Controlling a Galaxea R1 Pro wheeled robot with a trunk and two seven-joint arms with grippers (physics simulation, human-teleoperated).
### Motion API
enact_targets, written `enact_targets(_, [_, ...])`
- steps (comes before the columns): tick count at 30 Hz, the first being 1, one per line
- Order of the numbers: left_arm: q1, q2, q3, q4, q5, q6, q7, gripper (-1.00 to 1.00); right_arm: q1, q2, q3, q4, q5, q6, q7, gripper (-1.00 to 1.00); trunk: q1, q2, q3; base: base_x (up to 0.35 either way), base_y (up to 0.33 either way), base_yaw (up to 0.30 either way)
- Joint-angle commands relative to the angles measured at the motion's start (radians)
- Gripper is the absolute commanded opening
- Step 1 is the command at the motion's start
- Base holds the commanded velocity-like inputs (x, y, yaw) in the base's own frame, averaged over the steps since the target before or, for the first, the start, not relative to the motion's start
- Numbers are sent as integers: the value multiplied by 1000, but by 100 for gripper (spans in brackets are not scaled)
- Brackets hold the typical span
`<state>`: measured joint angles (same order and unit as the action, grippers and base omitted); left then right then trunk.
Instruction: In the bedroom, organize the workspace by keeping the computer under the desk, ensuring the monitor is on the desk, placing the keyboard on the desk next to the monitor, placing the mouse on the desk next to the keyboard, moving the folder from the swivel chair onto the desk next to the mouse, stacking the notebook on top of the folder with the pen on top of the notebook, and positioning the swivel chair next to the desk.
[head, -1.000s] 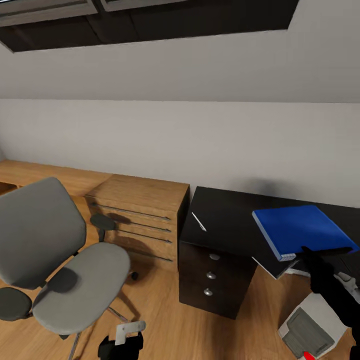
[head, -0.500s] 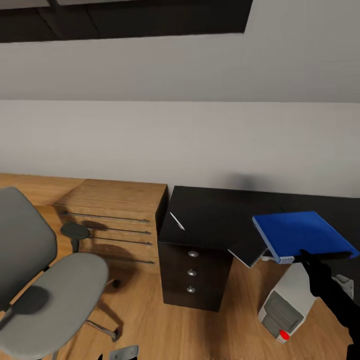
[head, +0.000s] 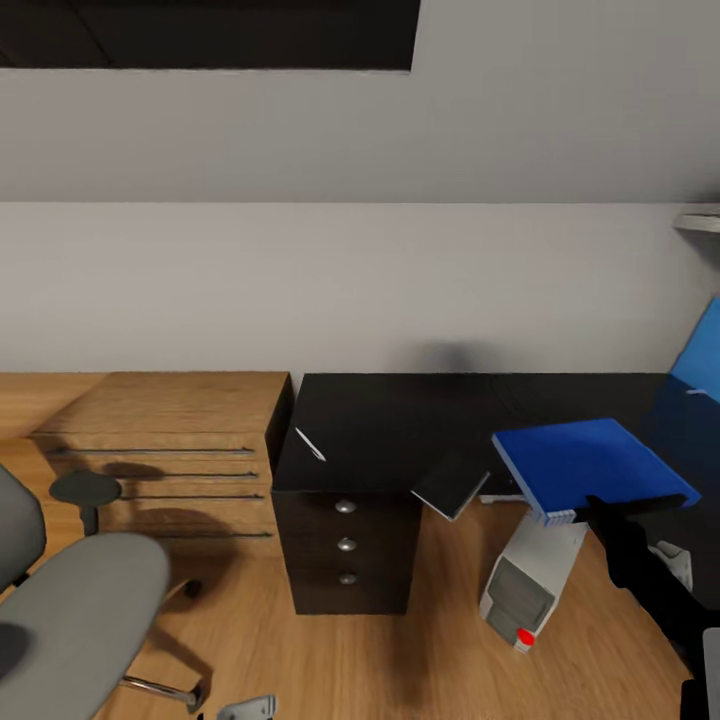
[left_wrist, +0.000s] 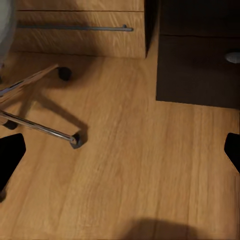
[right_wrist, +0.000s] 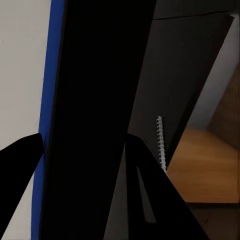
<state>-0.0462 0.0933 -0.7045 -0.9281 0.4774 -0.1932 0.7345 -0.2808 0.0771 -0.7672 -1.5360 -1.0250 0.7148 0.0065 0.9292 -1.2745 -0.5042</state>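
My right gripper (head: 628, 506) is shut on the near edge of the blue folder (head: 583, 463), which it holds level above the black desk (head: 390, 425) at its front right. In the right wrist view the folder (right_wrist: 51, 90) stands between the dark fingers (right_wrist: 145, 195). The white pen (head: 310, 445) lies on the desk's left part. The dark grey notebook (head: 451, 485) juts out over the desk's front edge. Below it on the floor stands the computer (head: 522, 585). The swivel chair (head: 75, 610) is at the far left. My left gripper (left_wrist: 120, 150) hangs open over the floor.
A light wooden drawer chest (head: 165, 450) abuts the desk's left end. The dark drawer unit (head: 345, 550) with silver knobs sits under the desk. A blue wall panel (head: 702, 352) is at the right. The chair's metal base (left_wrist: 42, 129) and a caster (left_wrist: 75, 141) lie near my left gripper.
The camera has swung right, so chair, chest and desk have slid left in the picture. More of the computer and notebook shows. The folder stays in my right gripper.
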Motion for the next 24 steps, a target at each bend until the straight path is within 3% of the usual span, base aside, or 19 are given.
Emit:
enact_targets(1, [-1,2,-6,-1,10,-7,6,100,-1,1,-2,-1,-2,7,1,-100,0,-1,-1,0,0,-296])
enact_targets(7, [-1,3,-4,0,13,-20,8,100,-1,1,24,-3,-1,6,1,-100,0,-1,-1,0,0,-296])
enact_targets(16, [-1,2,-4,0,16,-22,11,100,-1,0,29,-6,-1,8,1,-100,0,-1,-1,0,0,-293])
enact_targets(24, [-1,0,-3,4,17,-20,13,100,-1,-5,29,-3,-6,19,10,-100,0,-1,-1,0,0,-35])
